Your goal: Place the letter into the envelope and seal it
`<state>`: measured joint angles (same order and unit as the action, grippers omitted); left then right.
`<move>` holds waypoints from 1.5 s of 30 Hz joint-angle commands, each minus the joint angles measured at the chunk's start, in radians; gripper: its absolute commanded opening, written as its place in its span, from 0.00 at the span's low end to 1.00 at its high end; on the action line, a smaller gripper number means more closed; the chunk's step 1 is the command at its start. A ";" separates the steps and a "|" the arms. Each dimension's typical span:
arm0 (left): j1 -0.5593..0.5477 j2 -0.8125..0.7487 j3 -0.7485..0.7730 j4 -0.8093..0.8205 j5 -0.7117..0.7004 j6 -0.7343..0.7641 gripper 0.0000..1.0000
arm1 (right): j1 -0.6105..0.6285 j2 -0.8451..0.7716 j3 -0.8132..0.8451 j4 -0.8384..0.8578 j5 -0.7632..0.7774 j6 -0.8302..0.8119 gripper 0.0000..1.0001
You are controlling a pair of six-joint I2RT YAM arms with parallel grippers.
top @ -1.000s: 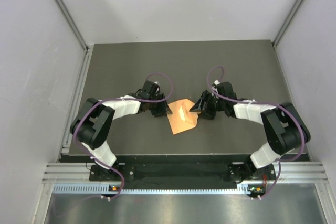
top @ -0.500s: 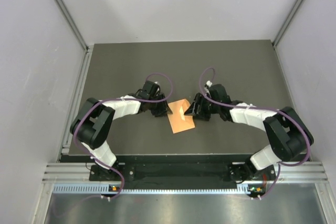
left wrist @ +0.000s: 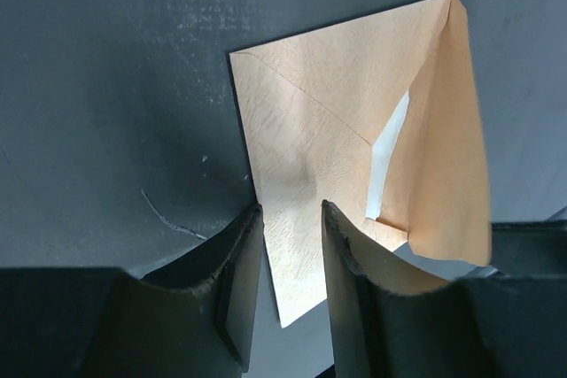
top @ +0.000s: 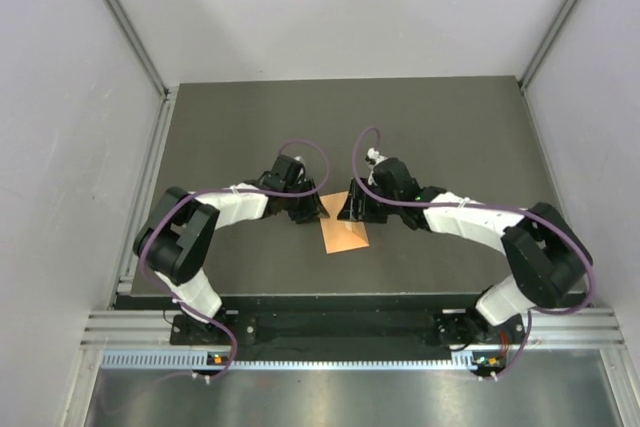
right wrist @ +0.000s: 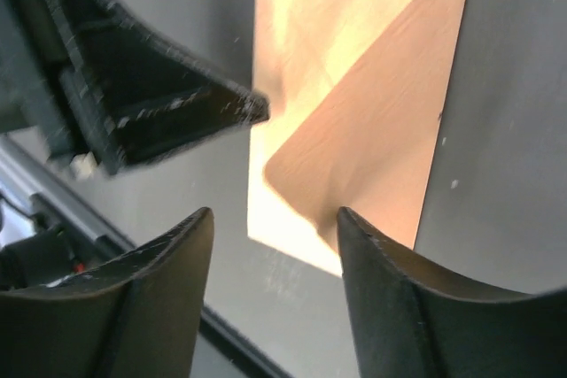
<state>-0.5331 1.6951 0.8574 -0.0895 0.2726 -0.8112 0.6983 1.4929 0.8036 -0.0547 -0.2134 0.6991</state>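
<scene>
The letter [left wrist: 386,152] is being shown inside the envelope [left wrist: 301,130] by the left wrist view, while the left gripper [left wrist: 291,212] and the right gripper [right wrist: 275,219] are being held parted over it.

Your overhead view is sharp and evenly lit from above: the walls are bright, the dark tabletop [top: 230,127] is matte, and only short shadows sit under the arms. On your left wrist view the envelope [left wrist: 310,148] glows warm with a soft shadow across its middle, and the left tool [left wrist: 291,210] sits dark and slightly blurred at 6 o'clock. On your right wrist view the envelope burns out toward 8 o'clock, and the right tool [right wrist: 275,219] looks soft, perhaps from closeness.
</scene>
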 commanded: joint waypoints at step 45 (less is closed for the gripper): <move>-0.005 -0.049 -0.069 -0.038 -0.113 -0.028 0.35 | -0.026 0.474 0.207 0.130 -0.173 0.135 0.33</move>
<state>-0.5301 1.6367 0.7986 -0.0994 0.2047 -0.8436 0.6682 1.9121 1.0286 0.0826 -0.3973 0.8131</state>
